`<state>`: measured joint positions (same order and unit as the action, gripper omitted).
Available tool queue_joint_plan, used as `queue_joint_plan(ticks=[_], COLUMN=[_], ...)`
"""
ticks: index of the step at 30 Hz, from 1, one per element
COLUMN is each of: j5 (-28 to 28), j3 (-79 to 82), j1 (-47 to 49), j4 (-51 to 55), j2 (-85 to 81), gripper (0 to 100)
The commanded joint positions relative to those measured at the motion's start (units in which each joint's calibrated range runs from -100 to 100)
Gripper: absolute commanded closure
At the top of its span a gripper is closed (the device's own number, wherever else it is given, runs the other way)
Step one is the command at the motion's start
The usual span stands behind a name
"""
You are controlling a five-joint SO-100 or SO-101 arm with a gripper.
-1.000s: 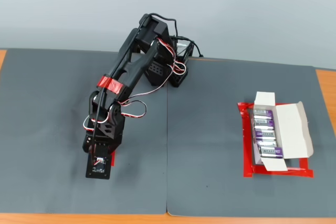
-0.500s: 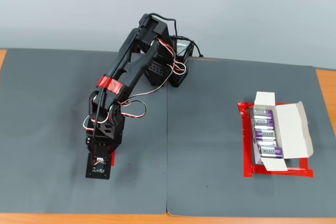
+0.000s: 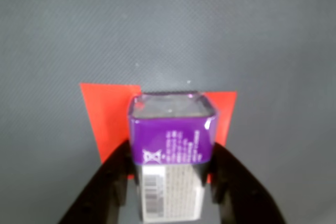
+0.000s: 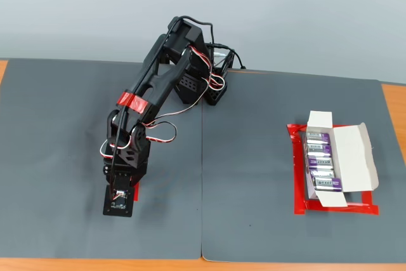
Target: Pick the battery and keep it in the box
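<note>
In the wrist view the battery (image 3: 170,145) fills the lower middle: a purple block with white lettering and a silver-grey lower part. My gripper (image 3: 170,156) is shut on it, one black finger pressed against each side. A flat red tape patch (image 3: 107,119) lies on the grey mat right behind it. In the fixed view the gripper (image 4: 122,185) points down at the mat's left half, and the battery is hidden under the arm. The white box (image 4: 352,157) lies open far to the right, with several purple batteries (image 4: 322,163) lined up inside.
Red tape (image 4: 298,176) outlines the box on the grey mat (image 4: 254,157). The arm's base (image 4: 206,87) stands at the back centre with cables. Orange table edge (image 4: 393,106) shows at the right and along the front.
</note>
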<state>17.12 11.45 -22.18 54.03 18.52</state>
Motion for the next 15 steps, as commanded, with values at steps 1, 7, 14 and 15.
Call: queue_joint_plan(ticks=[1,7,14,15], j5=[-0.21,-0.27,-3.03,-4.07], j3=[-1.27,-1.18,-1.45,-1.64], j1=[-0.24,0.44,1.55,1.7], j4=[0.39,4.04,8.03,8.81], j2=[-3.81,-10.51,-19.24,-20.6], gripper=[98,98,98,98])
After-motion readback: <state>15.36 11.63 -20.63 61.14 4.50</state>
